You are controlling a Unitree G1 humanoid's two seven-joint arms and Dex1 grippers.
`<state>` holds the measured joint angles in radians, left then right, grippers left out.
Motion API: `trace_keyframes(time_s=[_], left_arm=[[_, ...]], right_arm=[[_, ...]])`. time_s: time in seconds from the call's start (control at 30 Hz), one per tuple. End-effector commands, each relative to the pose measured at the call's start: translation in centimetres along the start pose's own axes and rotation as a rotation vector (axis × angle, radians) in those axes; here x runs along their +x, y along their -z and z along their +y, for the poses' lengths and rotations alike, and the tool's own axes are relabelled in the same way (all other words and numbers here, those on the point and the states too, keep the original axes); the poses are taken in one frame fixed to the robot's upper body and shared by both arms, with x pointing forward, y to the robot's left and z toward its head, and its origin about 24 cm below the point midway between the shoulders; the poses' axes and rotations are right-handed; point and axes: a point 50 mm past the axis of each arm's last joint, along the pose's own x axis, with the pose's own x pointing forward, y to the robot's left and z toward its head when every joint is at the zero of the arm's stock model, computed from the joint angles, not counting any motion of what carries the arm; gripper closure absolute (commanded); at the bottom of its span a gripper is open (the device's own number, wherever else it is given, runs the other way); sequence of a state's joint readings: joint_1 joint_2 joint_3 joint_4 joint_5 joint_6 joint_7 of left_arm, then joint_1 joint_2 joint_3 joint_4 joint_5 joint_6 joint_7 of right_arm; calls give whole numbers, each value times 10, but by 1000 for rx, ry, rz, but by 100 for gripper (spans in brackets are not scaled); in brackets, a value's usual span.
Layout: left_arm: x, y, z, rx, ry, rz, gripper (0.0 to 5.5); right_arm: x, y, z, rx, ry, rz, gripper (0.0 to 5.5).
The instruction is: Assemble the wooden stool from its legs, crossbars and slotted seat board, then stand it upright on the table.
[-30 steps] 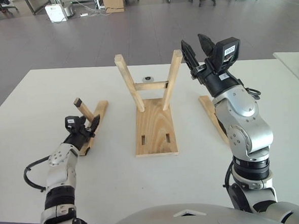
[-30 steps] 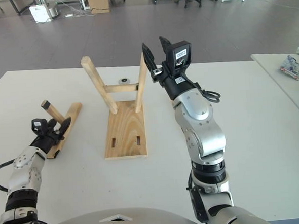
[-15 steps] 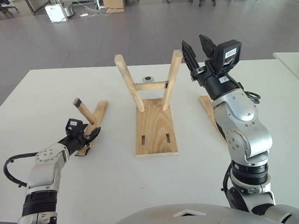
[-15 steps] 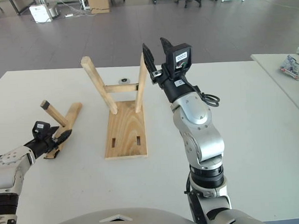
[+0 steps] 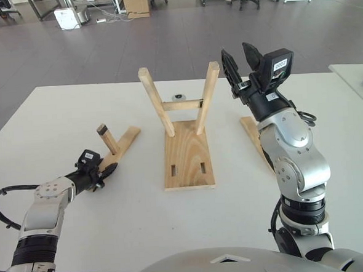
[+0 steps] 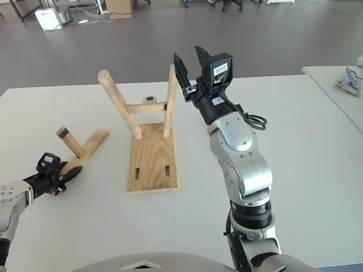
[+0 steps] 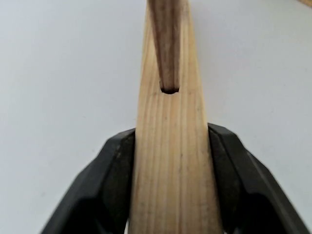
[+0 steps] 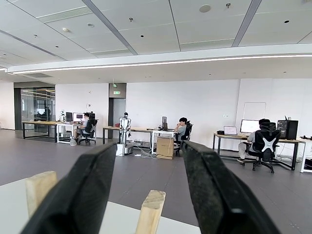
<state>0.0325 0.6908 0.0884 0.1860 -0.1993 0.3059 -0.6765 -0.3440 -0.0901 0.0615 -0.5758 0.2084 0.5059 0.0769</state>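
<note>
Left arm stretches low over the desk [image 5: 57, 113], left pincer [image 5: 106, 171] clenched on one leg [image 5: 125, 142] bearing a crossbar stub [image 5: 106, 137]. Mid-desk the seat board [image 5: 189, 163] lies flat, two legs [image 5: 156, 102] upright, one crossbar [image 5: 182, 104] between. Right arm stands raised, right pincer [image 5: 235, 51] spread; a fourth leg [image 5: 253, 135] lies beside it.

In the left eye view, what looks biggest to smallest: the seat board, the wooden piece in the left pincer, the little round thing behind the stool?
1. seat board
2. wooden piece in the left pincer
3. round thing, clearly smallest, though it lies farthest from the camera
</note>
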Motion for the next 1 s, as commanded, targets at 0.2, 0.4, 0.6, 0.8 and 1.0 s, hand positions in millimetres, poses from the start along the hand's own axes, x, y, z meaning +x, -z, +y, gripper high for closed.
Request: trace_keyframes(time_s=[0.2,0.4,0.6,0.8,1.0], left_arm=[[-4,-13,16,-116,-9,-66,346],[-54,-141,61,-127,28,-618,346],[-81,-228,6,-152,555,-901,346],[-71,-235,-44,-126,876,-787,346],[-59,-234,-70,-106,1052,-705,346]], right_arm=[[0,0,-3,-5,5,4,303],[1,-13,-24,6,64,-67,303],[20,-45,-31,267,-141,-182,270],[23,-50,-12,487,-525,-84,192],[26,-53,-13,599,-646,-41,171]])
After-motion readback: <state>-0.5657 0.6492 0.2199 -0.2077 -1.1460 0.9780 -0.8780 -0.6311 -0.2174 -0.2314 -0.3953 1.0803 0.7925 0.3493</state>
